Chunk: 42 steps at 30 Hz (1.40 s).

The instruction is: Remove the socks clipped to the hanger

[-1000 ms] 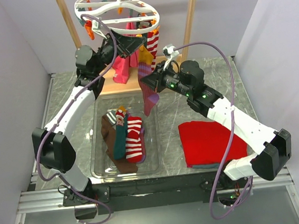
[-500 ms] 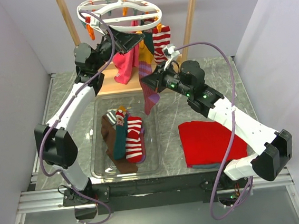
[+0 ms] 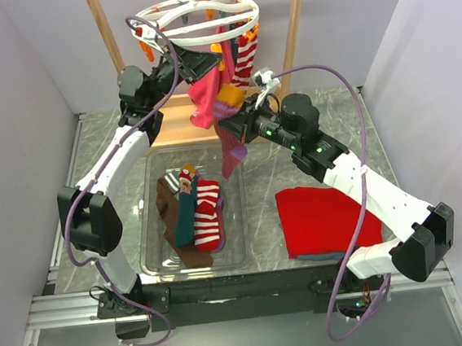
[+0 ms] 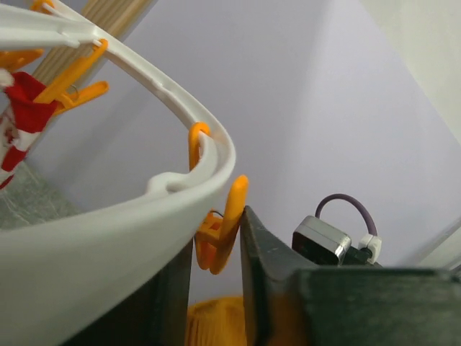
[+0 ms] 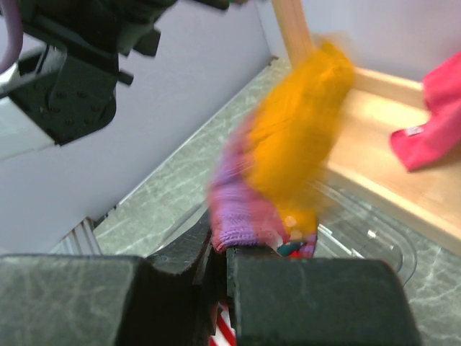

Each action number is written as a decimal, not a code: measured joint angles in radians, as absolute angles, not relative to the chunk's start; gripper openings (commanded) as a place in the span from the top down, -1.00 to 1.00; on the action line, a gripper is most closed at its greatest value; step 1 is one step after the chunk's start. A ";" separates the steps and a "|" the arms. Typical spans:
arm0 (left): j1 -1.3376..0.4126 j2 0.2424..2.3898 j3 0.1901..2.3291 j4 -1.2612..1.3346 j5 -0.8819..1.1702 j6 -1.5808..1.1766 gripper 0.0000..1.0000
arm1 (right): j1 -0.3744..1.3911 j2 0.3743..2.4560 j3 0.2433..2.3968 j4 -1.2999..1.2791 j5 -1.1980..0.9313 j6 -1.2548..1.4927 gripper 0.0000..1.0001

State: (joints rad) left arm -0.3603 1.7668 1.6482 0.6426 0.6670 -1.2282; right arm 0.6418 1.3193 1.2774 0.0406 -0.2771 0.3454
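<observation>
Top view: white ring hanger hangs at 12 o'clock, between two wooden posts. Left gripper is raised to the ring's near rim. In the left wrist view its dark fingers stand either side of an orange clip under the rim, with the clip filling the gap and touching the right-hand finger. Cannot tell whether they are pressing it. Right gripper sits just below, at the hanger's 6 o'clock, pressed together on the magenta-purple sock. The right wrist view shows the purple cuff pinched between the pads, with the sock's yellow part blurred above. The sock's lower end dangles over the far edge of the clear bin. Its yellow part rises toward the ring, but whether a clip holds it is hidden. A pink cloth hangs at the sock's 10 o'clock, and a red-and-white striped sock is clipped at its 1 o'clock. In the bin, at the table's 7 o'clock, lie a brown sock, a teal sock and another striped sock, overlapping. A red folded cloth lies at 4 o'clock, apart from the bin.
</observation>
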 measured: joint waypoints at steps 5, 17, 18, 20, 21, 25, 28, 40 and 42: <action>-0.359 1.766 1.652 0.657 0.653 -1.213 0.96 | 0.646 1.315 1.273 0.018 -0.288 0.346 0.94; -0.360 1.739 1.630 0.574 0.653 -1.197 -0.11 | 0.646 1.266 1.206 -0.008 -0.297 0.355 0.94; -0.360 1.729 1.608 0.577 0.656 -1.199 -0.15 | 0.646 1.252 1.192 -0.011 -0.297 0.360 0.94; -0.361 1.707 1.556 0.579 0.662 -1.200 -0.31 | 0.646 1.223 1.161 -0.013 -0.298 0.367 0.94; -0.361 1.698 1.534 0.579 0.667 -1.198 -0.37 | 0.646 1.205 1.143 -0.015 -0.298 0.371 0.94; -0.361 1.655 1.443 0.571 0.680 -1.195 -0.74 | 0.647 1.140 1.079 -0.017 -0.300 0.389 0.94; -0.361 1.611 1.380 0.555 0.689 -1.192 -0.83 | 0.649 1.098 1.042 -0.020 -0.299 0.402 0.94; -0.361 1.292 1.180 0.399 0.711 -1.093 -0.93 | 0.688 1.027 0.961 -0.053 -0.274 0.426 0.95; -0.361 1.202 1.117 0.348 0.710 -1.061 -0.93 | 0.719 1.029 0.961 -0.066 -0.255 0.425 0.96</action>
State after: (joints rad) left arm -0.3614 1.2018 1.1172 0.3481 0.7097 -1.0611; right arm 0.7193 1.0290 0.9607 -0.0662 -0.2550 0.4252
